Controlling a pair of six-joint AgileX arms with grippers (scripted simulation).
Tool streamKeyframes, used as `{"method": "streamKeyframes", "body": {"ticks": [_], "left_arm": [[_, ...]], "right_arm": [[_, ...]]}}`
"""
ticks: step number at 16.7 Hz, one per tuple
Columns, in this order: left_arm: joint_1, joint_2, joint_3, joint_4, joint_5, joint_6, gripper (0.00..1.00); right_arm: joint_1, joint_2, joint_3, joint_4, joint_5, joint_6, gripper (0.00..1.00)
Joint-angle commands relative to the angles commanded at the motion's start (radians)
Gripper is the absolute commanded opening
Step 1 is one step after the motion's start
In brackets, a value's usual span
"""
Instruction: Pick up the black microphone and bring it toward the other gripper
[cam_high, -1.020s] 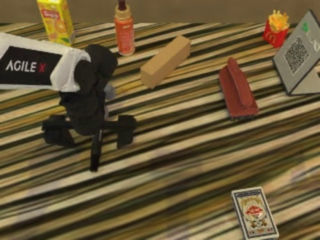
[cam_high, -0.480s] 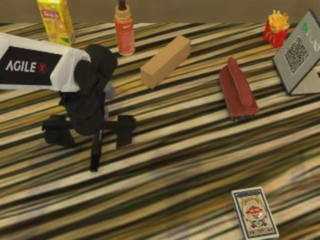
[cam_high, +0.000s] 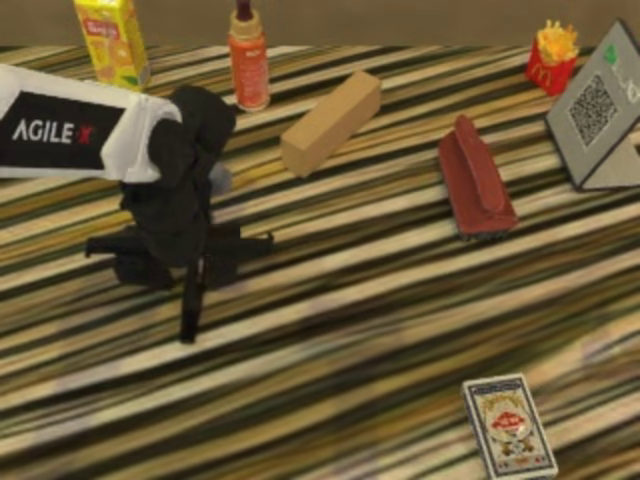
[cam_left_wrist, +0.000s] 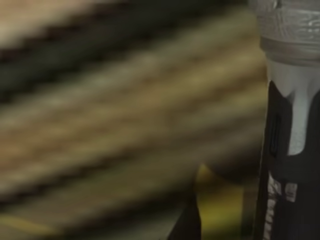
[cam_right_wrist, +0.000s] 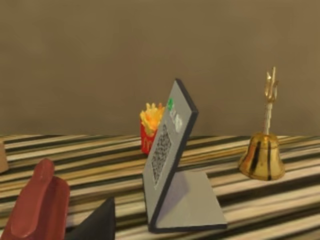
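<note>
The black microphone lies on the striped table at the left, with its slim handle pointing to the near edge. Its grey mesh head peeks out beside my left arm. My left gripper hangs straight over the handle, open, one finger on each side of it. In the left wrist view the microphone fills the edge of the picture, and one fingertip stands apart from it. My right gripper is out of the top view. Its own wrist view shows it only as a dark tip, near the QR stand.
A tan block and a dark red brush lie mid-table. An orange bottle and a yellow carton stand at the back left. Fries, the QR stand and a brass bell stand back right. A card box lies front right.
The left gripper's fingers have drawn inward from a wide spread toward the microphone handle. The arm and the microphone have stayed where they were.
</note>
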Motion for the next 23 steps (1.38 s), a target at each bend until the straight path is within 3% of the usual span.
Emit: {"method": "streamKeyframes", "body": {"ticks": [8,12,17,23], "left_arm": [[-0.004,-0.056,0.023,-0.018,-0.001,0.004,0.00],[-0.004,-0.072,0.003,0.084,0.038,0.032,0.00],[0.004,-0.134,-0.083,0.419,0.154,0.112,0.00],[0.021,-0.251,-0.250,0.996,0.335,0.240,0.00]], "right_arm": [[0.000,0.000,0.000,0.000,0.000,0.000,1.00],[0.000,0.000,0.000,0.000,0.000,0.000,1.00],[0.000,0.000,0.000,0.000,0.000,0.000,1.00],[0.000,0.000,0.000,0.000,0.000,0.000,1.00]]}}
